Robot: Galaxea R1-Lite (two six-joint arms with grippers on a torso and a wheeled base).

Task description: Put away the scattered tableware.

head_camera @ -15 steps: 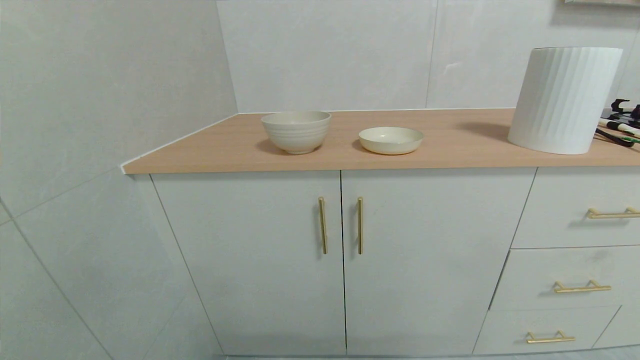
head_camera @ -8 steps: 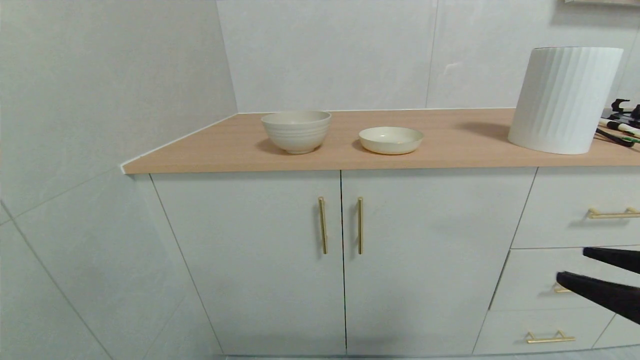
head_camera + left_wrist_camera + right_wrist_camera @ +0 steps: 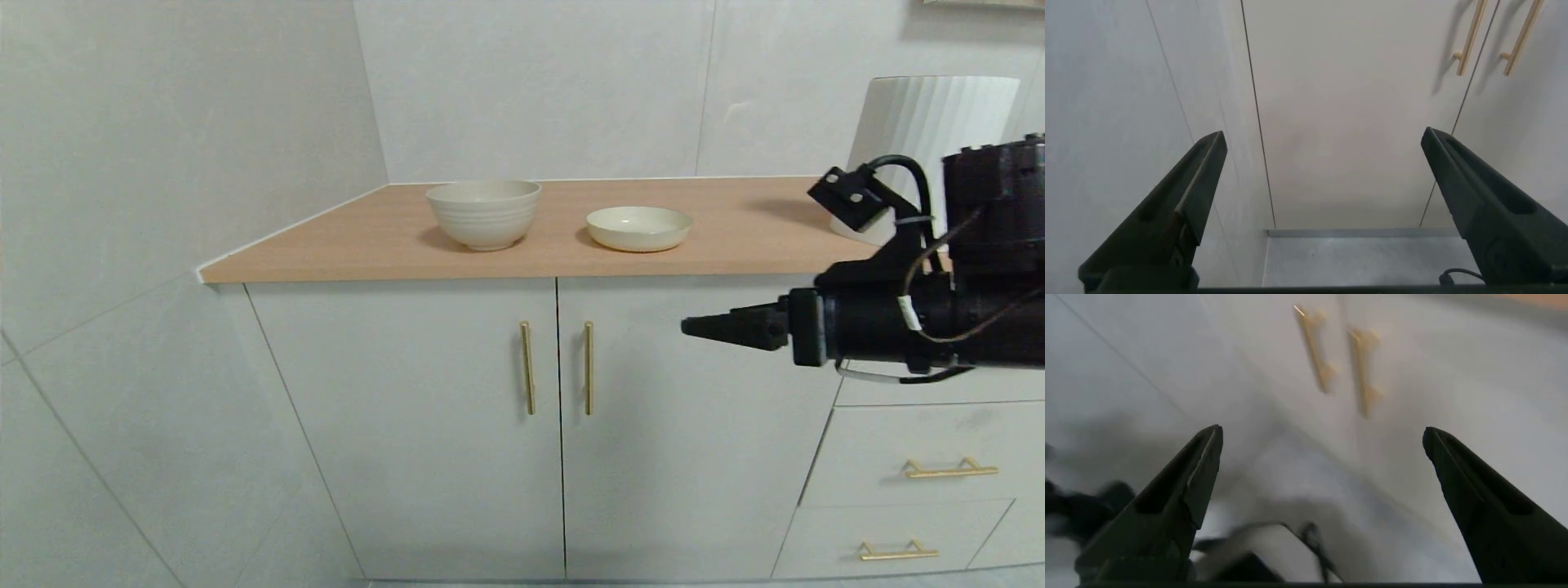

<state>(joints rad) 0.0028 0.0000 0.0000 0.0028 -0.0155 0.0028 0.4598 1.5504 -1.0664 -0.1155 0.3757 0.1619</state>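
Nearest, right gripper [image 3: 694, 327] held before closed cupboard doors [image 3: 424, 457], jaws spread wide, left gripper [image 3: 1323, 139] likewise spread wide, farther back ribbed bowl [image 3: 484, 214] and shallow dish [image 3: 638, 228] set apart on the wooden worktop [image 3: 367, 245], bowl's inside unseen, fluted white container [image 3: 922, 122] farther right

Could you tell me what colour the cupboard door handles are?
The handles are gold; best seen in head view.

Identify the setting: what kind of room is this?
Most likely a kitchen, or a mock-up of one. A wood-look countertop holds a bowl and a shallow dish. Below it are white cabinet doors with brass handles, and tiled walls stand behind.
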